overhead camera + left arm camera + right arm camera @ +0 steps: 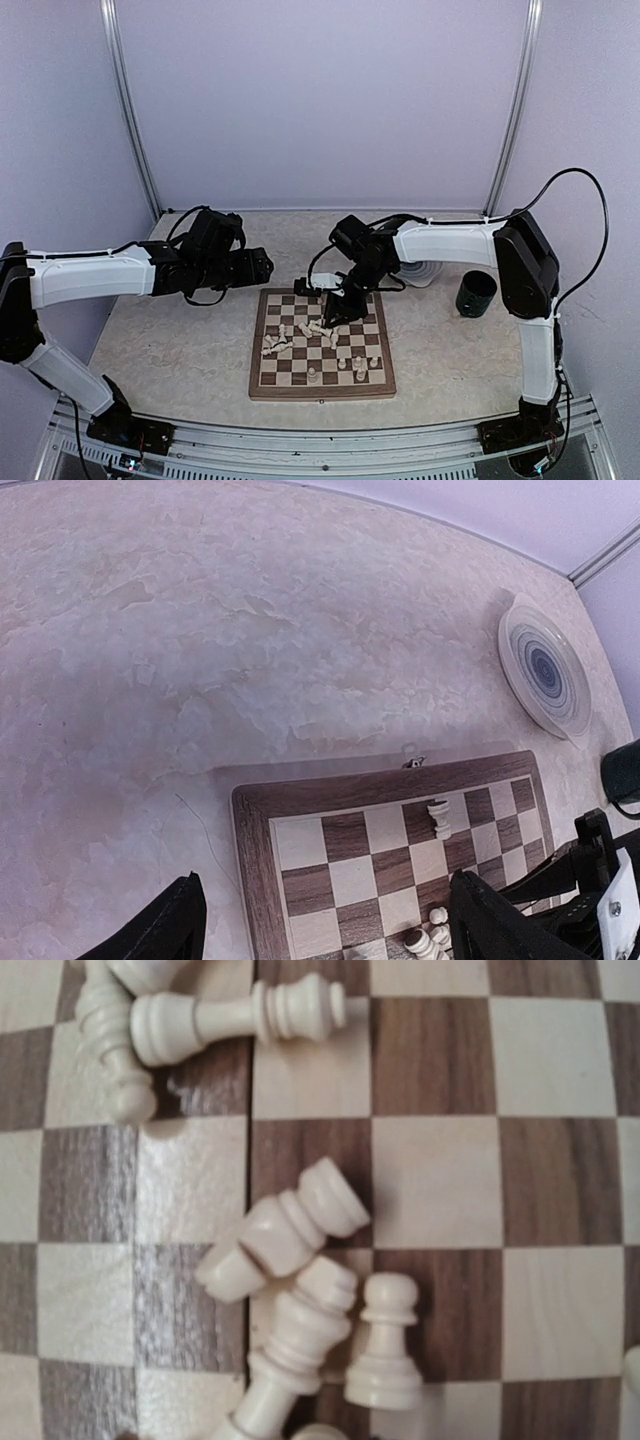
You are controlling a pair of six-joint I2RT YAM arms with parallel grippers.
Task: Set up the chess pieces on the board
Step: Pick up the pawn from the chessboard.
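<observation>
- My left pincer point(262, 266) hangs left of centre in the overhead view, just off the board's point(258, 350) upper-left corner. In its wrist view the fingers point(165, 930) stand wide apart at the bottom corners, with board squares showing between them.
- The board lies flat on the mottled table point(180, 340), lower centre of the overhead view.
- My right pincer point(335, 308) sits low over the board's upper middle squares. I cannot tell whether it is apart or together.
- Most of the chess pieces point(300, 335) are toppled in a heap mid-board. A few sit apart toward the lower right squares.
- Right wrist view: fallen pieces touch at centre-left, with a pawn point(385, 1345) just beside them. I cannot tell whether the pawn stands or lies.
- The plate point(545, 670) is at upper right of the left wrist view, off the board.
</observation>
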